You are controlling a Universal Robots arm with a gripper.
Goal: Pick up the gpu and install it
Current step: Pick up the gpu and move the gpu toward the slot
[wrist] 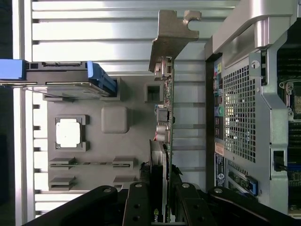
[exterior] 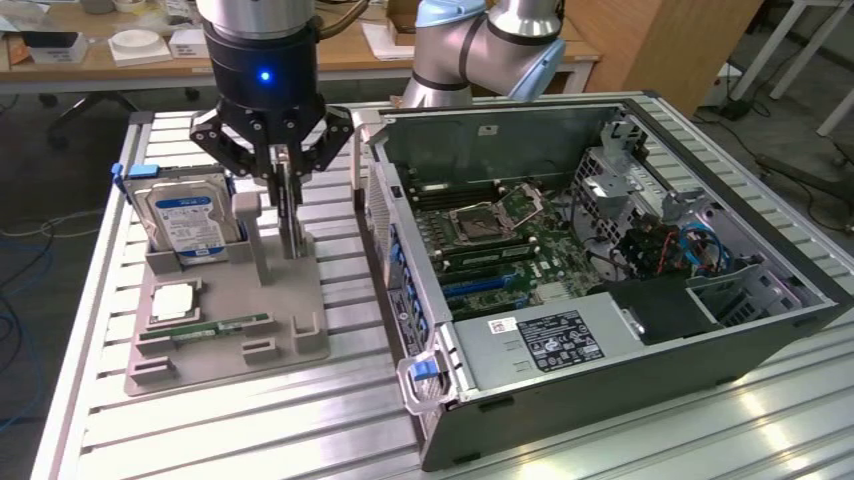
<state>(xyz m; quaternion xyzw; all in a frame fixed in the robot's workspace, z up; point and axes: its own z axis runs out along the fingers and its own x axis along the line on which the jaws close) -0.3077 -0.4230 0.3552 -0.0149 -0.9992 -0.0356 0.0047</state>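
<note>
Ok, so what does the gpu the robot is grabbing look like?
The gpu is a thin, flat, dark card standing upright over the grey tray, beside the open computer case. A silvery metal bracket caps one end, and small parts line its face. The gripper clamps its top from both sides.

You see a table (exterior: pixel 641 440) of ribbed, shiny bare metal. The holder (exterior: pixel 214 368) on it looks like matt grey plastic. The gpu (wrist: pixel 165 117) carries a dull silvery metal bracket (wrist: pixel 171 35). The computer case (exterior: pixel 641 385) is dark matt metal, and the gripper (exterior: pixel 286 180) is matt black.
</note>
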